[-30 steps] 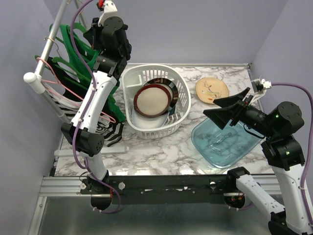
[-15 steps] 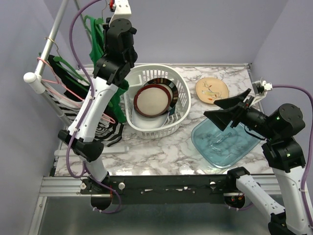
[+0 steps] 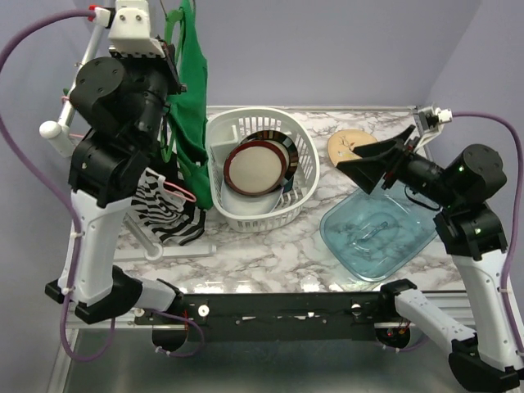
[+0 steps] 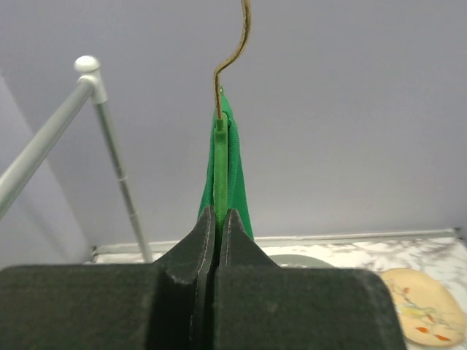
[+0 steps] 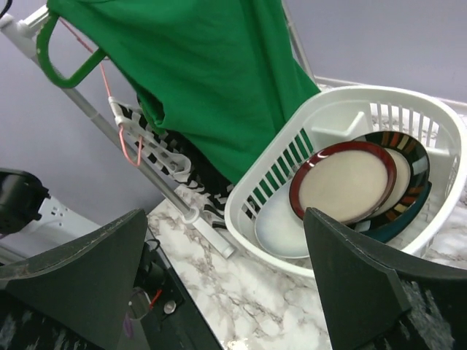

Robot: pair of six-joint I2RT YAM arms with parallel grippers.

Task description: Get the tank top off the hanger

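Observation:
The green tank top [image 3: 193, 106] hangs on a green hanger [image 4: 220, 164] with a metal hook [image 4: 232, 55], lifted free above the clothes rack. My left gripper [image 4: 217, 217] is shut on the hanger's neck just below the hook, and the fabric drops down beside the white basket. In the right wrist view the tank top [image 5: 211, 80] fills the upper part, with one hanger end [image 5: 62, 65] poking out at the left. My right gripper [image 3: 360, 166] stands open at the right, well apart from the cloth and pointing toward it, nothing between its fingers [image 5: 87, 277].
A white basket [image 3: 219, 135] with several plates stands mid-table. To the right of it lies a tan plate [image 3: 350, 144], and a blue translucent tray [image 3: 377, 241] sits at the right. At the left is the white rack rail [image 3: 54, 131], carrying a zebra-striped garment [image 3: 164, 209] and a pink hanger [image 3: 182, 195].
My left arm has risen steeply, carrying the hanger and green tank top up off the rack rail. The right gripper has lifted a little and turned toward the tank top.

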